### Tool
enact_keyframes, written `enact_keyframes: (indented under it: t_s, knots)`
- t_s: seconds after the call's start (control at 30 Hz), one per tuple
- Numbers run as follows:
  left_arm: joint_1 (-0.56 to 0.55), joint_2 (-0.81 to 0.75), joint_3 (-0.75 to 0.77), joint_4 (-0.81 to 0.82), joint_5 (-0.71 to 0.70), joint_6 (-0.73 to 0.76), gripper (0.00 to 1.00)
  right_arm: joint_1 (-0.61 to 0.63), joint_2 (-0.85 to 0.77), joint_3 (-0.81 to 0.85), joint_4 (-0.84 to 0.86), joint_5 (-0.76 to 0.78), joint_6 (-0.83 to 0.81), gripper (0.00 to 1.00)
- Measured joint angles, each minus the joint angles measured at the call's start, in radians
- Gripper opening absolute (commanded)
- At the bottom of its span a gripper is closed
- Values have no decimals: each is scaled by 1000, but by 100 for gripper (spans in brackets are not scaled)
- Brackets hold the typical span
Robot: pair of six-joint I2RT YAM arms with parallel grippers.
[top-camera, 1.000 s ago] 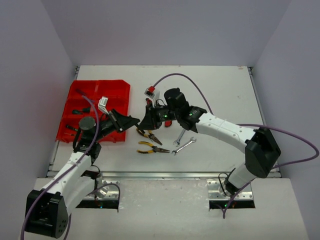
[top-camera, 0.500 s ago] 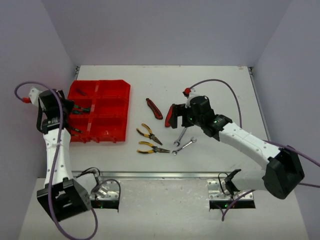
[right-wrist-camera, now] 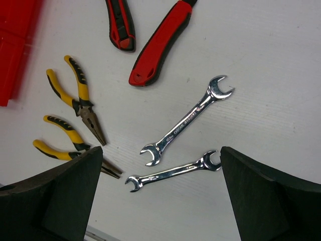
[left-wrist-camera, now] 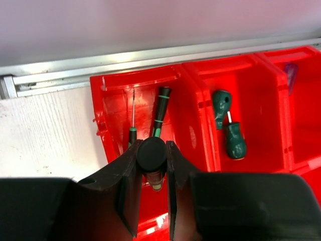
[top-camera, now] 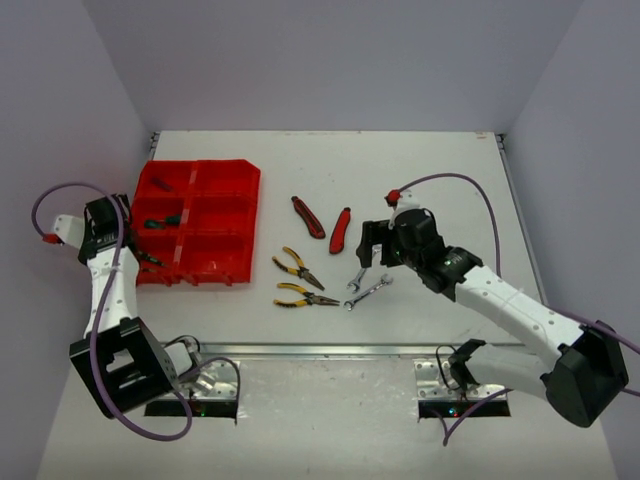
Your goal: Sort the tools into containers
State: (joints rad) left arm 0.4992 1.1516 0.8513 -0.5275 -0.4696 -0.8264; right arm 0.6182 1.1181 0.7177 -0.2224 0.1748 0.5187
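The red tray [top-camera: 215, 180] lies at the table's left. My left gripper [top-camera: 126, 232] hangs over its near-left compartment, shut on a thin screwdriver [left-wrist-camera: 152, 155] seen end-on by its black cap. Two thin screwdrivers [left-wrist-camera: 159, 110] lie in that compartment, and two green-handled screwdrivers [left-wrist-camera: 234, 140] in the one beside it. My right gripper [top-camera: 372, 243] stands open over two silver wrenches [right-wrist-camera: 185, 120] [right-wrist-camera: 173, 173], holding nothing. Two red-handled knives [top-camera: 341, 229] [top-camera: 308, 216] and two yellow-black pliers [top-camera: 297, 268] [top-camera: 305, 295] lie on the table.
The table's metal rail [left-wrist-camera: 150, 55] runs just beyond the tray's left wall. A small dark tool [top-camera: 162, 184] lies in a far tray compartment. The tray's corner [right-wrist-camera: 15, 45] shows at the left of the right wrist view.
My left arm swung from the tray's right side to its left edge. My right gripper opened, left the screwdriver in my left gripper, and drew back over the wrenches.
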Motion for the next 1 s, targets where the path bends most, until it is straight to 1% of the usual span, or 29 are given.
enact_keyframes:
  t_s: [0.03, 0.07, 0.1, 0.13, 0.17, 0.2, 0.33, 0.47, 0.53, 0.6, 0.7, 0.77, 0.87, 0.9, 0.93, 1.0]
  knots:
    - [0, 1, -15, 9, -1, -9, 40, 0, -8, -2, -1, 0, -1, 99]
    - [0, 3, -33, 12, 0, -18, 53, 0, -16, -4, -1, -1, -3, 99]
    - [0, 7, -47, 12, 3, -22, 69, 0, -24, -5, -1, -2, -3, 99]
    - [0, 10, -65, 14, 10, -28, 90, 0, -32, -6, 0, -3, -4, 99]
    - [0, 11, -82, 19, 18, -31, 95, -1, -39, -6, 1, -3, -3, 99]
    - [0, 10, -98, 23, 30, -27, 99, -1, -44, -6, 1, -4, -3, 99]
    - [0, -32, -153, 33, 100, -27, 100, -1, -33, -6, 3, -8, 2, 99]
    - [-2, -115, -153, 35, 164, -5, 100, -1, 21, 5, -24, 20, 26, 99]
    - [-9, -185, -144, 28, 218, 21, 100, -2, 99, 44, -66, 62, 65, 99]
    - [-29, -270, -129, 30, 290, 65, 100, -4, 211, 108, -123, 86, 113, 99]
    - [-68, -417, -116, 38, 380, 127, 100, -7, 361, 212, -173, 88, 165, 99]
    - [-78, -483, -117, 32, 444, 170, 100, -7, 429, 261, -175, 83, 194, 98]
    - [-108, -584, -120, 20, 511, 229, 100, -5, 515, 335, -214, 96, 238, 93]
    - [-131, -614, -123, 13, 523, 245, 100, -5, 560, 377, -227, 105, 254, 90]
    - [-161, -648, -128, 9, 541, 261, 100, -5, 606, 420, -234, 114, 266, 85]
    - [-206, -704, -138, 6, 573, 284, 100, -5, 691, 488, -227, 128, 285, 81]
